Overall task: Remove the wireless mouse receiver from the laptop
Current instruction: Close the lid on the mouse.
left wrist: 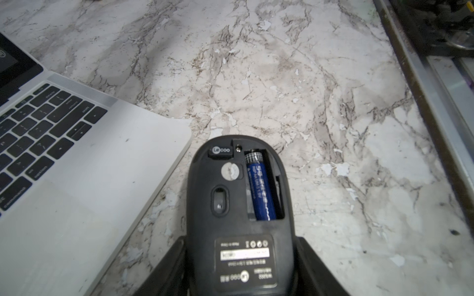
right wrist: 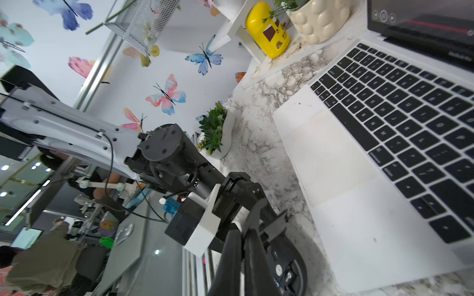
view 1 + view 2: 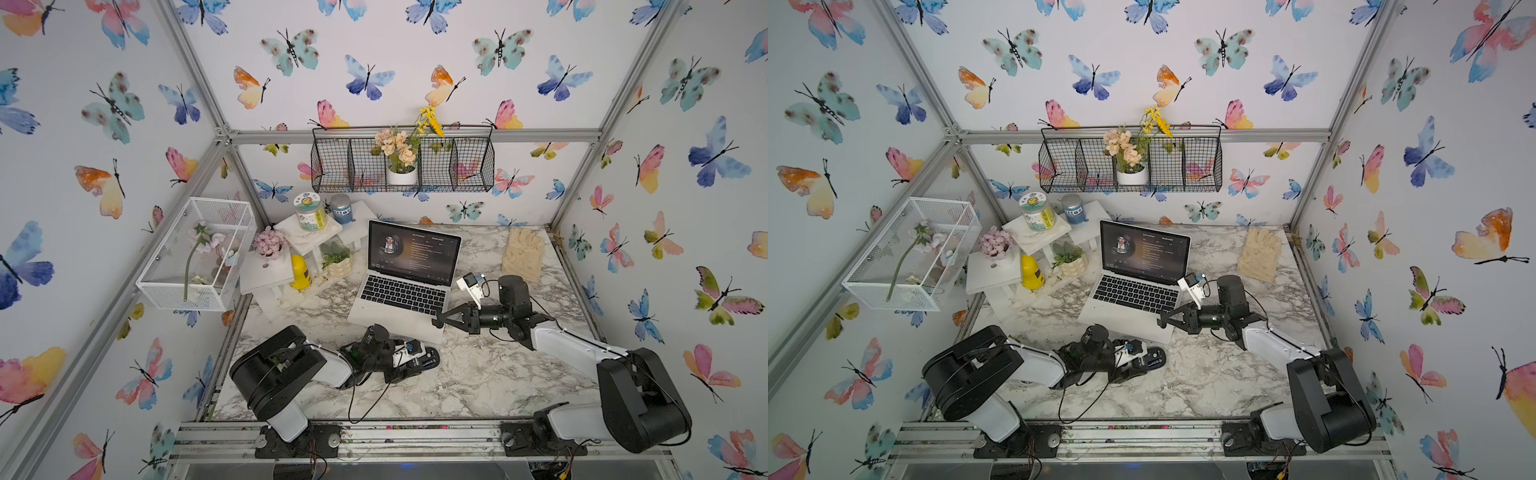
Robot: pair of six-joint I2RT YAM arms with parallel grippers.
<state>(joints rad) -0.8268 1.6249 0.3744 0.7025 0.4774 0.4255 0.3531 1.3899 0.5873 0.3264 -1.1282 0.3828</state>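
The laptop (image 3: 399, 291) (image 3: 1133, 293) stands open mid-table, with its screen lit. My left gripper (image 1: 241, 258) (image 3: 409, 357) is shut on a black mouse (image 1: 238, 194) (image 3: 430, 359) (image 3: 1154, 357), which it holds underside up just off the laptop's front edge (image 1: 77, 179). In a slot at the far end of that underside sits the wireless mouse receiver (image 1: 221, 151), a tiny black nub, beside a blue battery (image 1: 260, 189). My right gripper (image 3: 437, 322) (image 3: 1162, 322) (image 2: 243, 256) is shut on nothing. It hovers at the laptop's front right corner (image 2: 359, 205), pointing toward the mouse (image 2: 289, 271).
A beige glove (image 3: 523, 253) lies at the back right. White shelves with jars (image 3: 309, 212), a yellow bottle (image 3: 300, 272) and a potted plant (image 3: 337, 262) crowd the back left. A white mesh cage (image 3: 195, 253) hangs on the left wall, and a black wire basket (image 3: 402, 164) on the back wall.
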